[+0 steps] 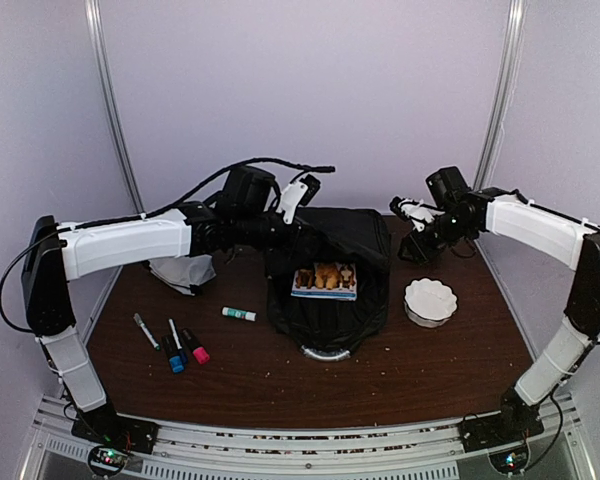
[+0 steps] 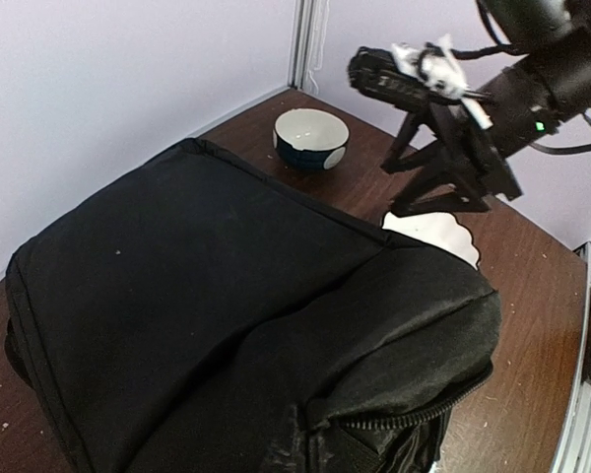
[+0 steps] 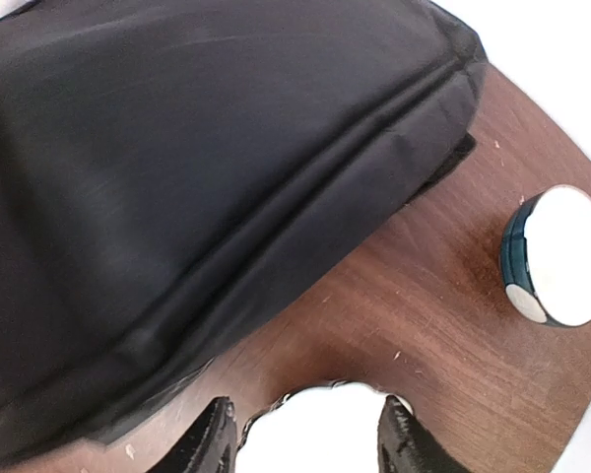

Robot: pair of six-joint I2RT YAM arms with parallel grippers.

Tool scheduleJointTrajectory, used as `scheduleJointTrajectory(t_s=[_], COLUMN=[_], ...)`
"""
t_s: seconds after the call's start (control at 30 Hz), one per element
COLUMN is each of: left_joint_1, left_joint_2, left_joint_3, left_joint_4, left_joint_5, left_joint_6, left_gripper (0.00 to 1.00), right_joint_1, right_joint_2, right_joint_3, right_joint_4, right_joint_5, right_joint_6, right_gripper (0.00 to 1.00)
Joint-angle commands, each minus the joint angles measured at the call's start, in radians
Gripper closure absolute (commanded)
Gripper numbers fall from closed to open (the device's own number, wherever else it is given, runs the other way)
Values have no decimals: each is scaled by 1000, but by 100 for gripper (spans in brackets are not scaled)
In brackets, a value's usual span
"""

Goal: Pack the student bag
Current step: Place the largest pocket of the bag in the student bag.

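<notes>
The student bag [image 1: 330, 310] is a large black backpack lying in the middle of the table, with its grey handle [image 1: 327, 352] toward me. A picture book [image 1: 325, 280] rests in its open mouth. My left gripper [image 1: 283, 243] is raised over the middle of the bag, holding up its flap. In the left wrist view its fingers are hidden and the bag's [image 2: 227, 296] fabric puckers where they meet, so it is shut on the fabric. My right gripper [image 3: 305, 404] is open, its fingers [image 3: 212, 434] raised above and behind a white scalloped dish [image 3: 320, 439] beside the bag [image 3: 177, 148]. They do not touch the dish.
Four markers [image 1: 175, 348] and a glue stick [image 1: 238, 314] lie at the front left. A grey cloth [image 1: 185, 272] sits under the left arm. A blue-and-white bowl [image 2: 311, 138] stands at the back, behind the white dish [image 1: 430, 300]. Walls close the back and sides.
</notes>
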Motion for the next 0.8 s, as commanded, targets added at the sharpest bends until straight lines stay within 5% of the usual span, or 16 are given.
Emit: scheduleJointTrajectory(t_s=[0.0,0.77], left_joint_1=[7,-20], left_joint_2=[-22,-20], left_joint_3=[-17,-117], left_joint_4=[103,95], left_joint_5=[39,48], left_joint_6=[0,13], left_gripper=[100,100], right_joint_1=[-25,-74], right_joint_2=[127,680], right_joint_3=[123,643], right_joint_4=[27,-166], right_joint_5=[84,-334], right_joint_6=[129,315], right_gripper=[49,45])
